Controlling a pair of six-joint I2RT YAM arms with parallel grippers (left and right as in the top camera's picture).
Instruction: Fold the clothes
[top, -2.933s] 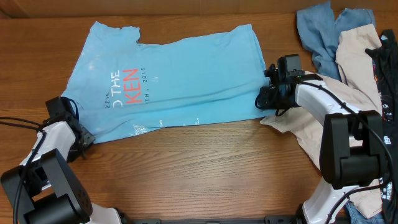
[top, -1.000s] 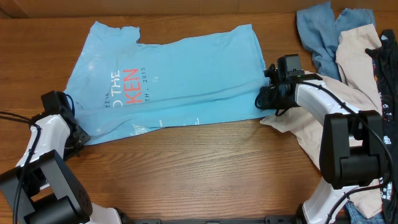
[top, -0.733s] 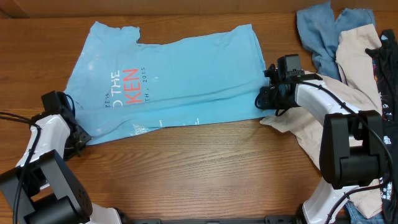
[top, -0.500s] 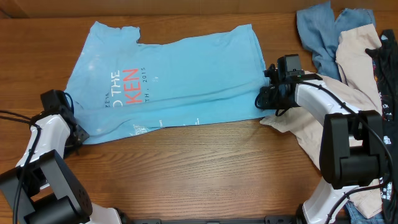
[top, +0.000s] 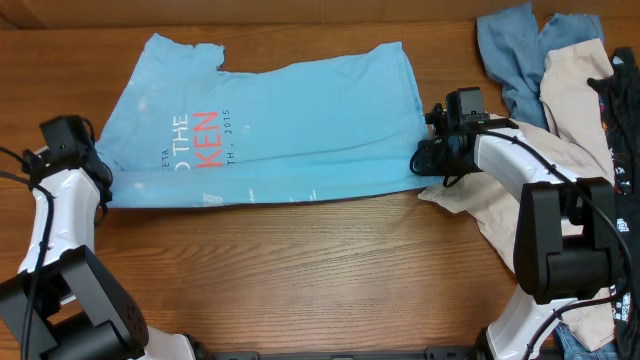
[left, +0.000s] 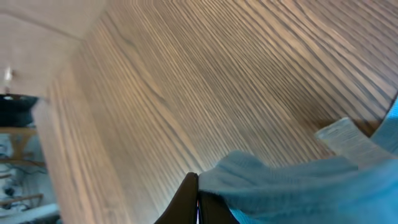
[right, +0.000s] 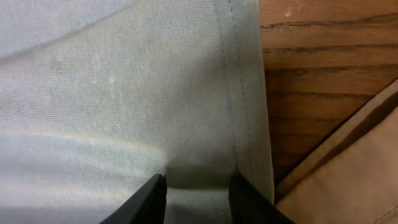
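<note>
wooden bench (top: 300, 280) fills the whole overhead view, nothing of the room beyond it.

left gripper (left: 196, 202) is pressed together, pinching the left near corner of the sky-blue t-shirt (top: 280, 120). in the wrist view the cloth (left: 280, 180) bunches right at the fingertips and sits a bit off the wood.

right gripper (right: 196, 196) sits on the shirt's right edge, near corner. its fingers stand a little apart, straddling the hem (right: 124, 93), and the cloth puckers between them. the tips are in view near the bottom of the picture, but i can't tell if it's actually gripping or just resting there.

the shirt lies flat and sideways across the left and middle of the bench, print up, stretched between the two arms. progress-wise i'd call this early: it's spread and straightened, but no real fold yet. there might be a narrow strip turned over along the near edge, hard to say.

on the right, the beige garment (top: 480, 205) touches the shirt's corner, with the dusty blue one (top: 510, 50) and the black one (top: 625, 90) heaped behind it. all loose, partly out of frame, all left to do.
</note>
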